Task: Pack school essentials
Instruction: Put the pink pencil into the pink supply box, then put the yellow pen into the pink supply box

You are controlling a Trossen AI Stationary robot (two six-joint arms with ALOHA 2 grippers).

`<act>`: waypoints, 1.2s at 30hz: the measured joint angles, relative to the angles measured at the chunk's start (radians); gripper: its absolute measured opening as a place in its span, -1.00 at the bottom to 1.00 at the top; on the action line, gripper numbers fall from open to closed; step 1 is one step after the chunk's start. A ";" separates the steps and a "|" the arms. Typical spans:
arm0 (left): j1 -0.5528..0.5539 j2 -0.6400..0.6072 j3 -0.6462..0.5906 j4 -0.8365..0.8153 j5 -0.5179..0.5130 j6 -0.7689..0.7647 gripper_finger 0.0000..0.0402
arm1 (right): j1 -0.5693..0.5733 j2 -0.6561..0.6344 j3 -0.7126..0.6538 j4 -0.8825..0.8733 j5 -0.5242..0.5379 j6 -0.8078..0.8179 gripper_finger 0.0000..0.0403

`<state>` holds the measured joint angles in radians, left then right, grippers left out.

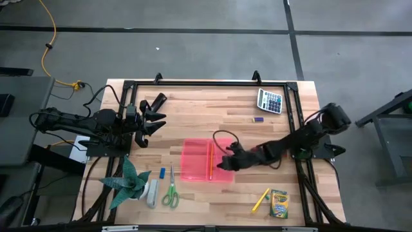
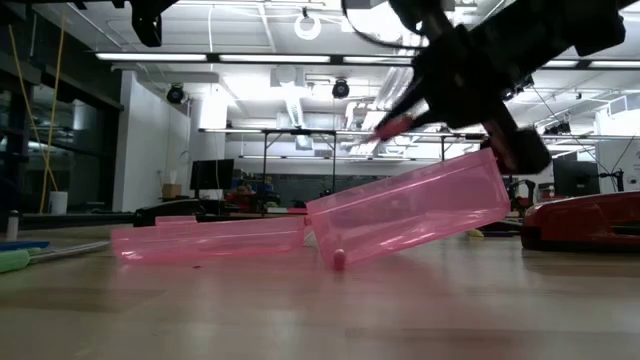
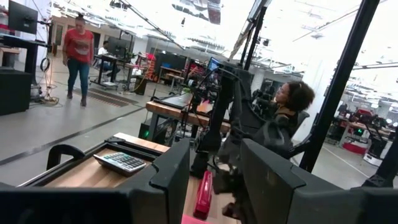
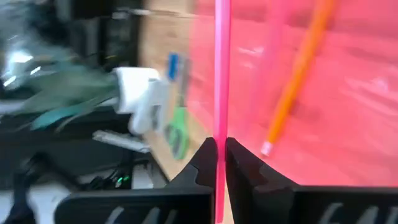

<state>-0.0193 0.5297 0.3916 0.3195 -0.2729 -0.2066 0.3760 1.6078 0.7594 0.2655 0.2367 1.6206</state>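
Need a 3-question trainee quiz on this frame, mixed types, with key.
1. True or false: the right gripper has its fingers shut on the edge of the pink case.
2. What lies inside the pink case? A) orange pencil B) scissors C) calculator
3. Fill in: the crayon box lies beside the yellow ____.

Key: 1 false; 2 A; 3 marker.

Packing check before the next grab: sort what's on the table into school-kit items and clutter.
Job: pink case, orange pencil inside, scissors, yellow marker, crayon box.
Clutter: paper plant, calculator.
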 joint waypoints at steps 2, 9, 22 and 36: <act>0.000 0.000 0.000 0.000 0.000 0.000 -0.35 | 0.001 0.025 0.033 -0.059 0.003 0.058 -1.00; 0.000 0.000 0.000 0.000 0.000 0.000 -0.35 | 0.000 0.078 0.089 -0.166 -0.002 0.174 -1.00; 0.000 0.000 0.000 0.000 0.000 0.000 -0.35 | -0.016 0.090 0.090 -0.180 0.003 0.230 -0.97; 0.000 0.000 0.000 0.000 0.000 0.000 -0.35 | -0.030 0.002 0.090 -0.255 -0.028 -0.004 -0.07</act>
<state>-0.0193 0.5297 0.3916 0.3191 -0.2729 -0.2062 0.3463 1.6101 0.8497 0.0105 0.2086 1.6171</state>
